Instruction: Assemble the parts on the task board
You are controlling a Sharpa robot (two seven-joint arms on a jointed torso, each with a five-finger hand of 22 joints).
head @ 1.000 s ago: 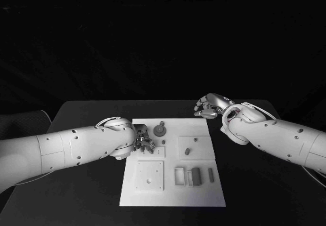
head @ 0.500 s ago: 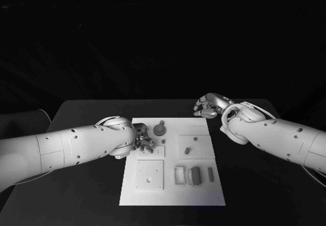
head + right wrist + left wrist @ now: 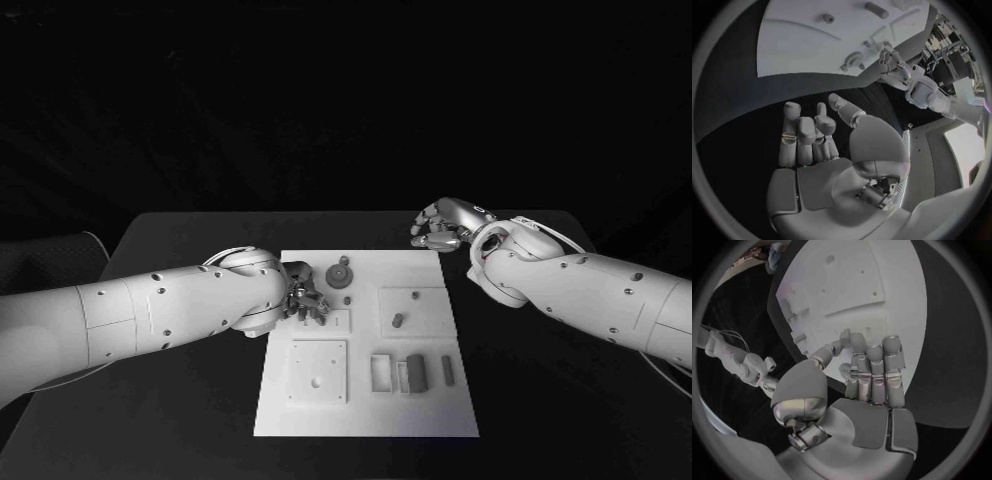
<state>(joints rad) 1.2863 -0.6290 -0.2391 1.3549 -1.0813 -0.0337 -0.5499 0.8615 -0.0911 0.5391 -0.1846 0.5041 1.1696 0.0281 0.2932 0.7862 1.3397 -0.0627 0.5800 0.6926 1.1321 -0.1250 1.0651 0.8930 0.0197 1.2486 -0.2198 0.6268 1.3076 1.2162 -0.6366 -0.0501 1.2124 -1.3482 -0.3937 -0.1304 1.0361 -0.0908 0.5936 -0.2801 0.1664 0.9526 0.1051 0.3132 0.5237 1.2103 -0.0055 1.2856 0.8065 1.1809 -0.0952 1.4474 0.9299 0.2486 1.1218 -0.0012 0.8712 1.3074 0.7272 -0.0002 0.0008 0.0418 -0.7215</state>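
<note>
While the left hand point(image 3: 300, 299) sits low over the task board point(image 3: 369, 400) at its left edge, fingers curled together and tips down on the plate near a small square plate point(image 3: 335, 320), it's pinching a part, not just pressing (the wrist view shows fingers point(image 3: 873, 367) bunched side by side on white surface, a small part between thumb and index fingertips); the right hand point(image 3: 444, 226) hangs off the board over the black table point(image 3: 188, 240) past the far-right corner, fingers curled in, holding nothing visible. Parts on the board: round gear-like piece point(image 3: 340, 274) just beyond the left hand; a peg point(image 3: 397, 321) in the mid-right square recess; bar-shaped pieces point(image 3: 418, 372) in the slots near the front right; larger square plate point(image 3: 317, 372) front left.

Risks, as I judge them: left hand is crowded close to the gear piece, so any sideways sweep could knock it; with something small between those fingertips, a curled grip could let it tilt or skid on the smooth plate; right hand is well apart, so it can't steady the board if the left one drags it.
</note>
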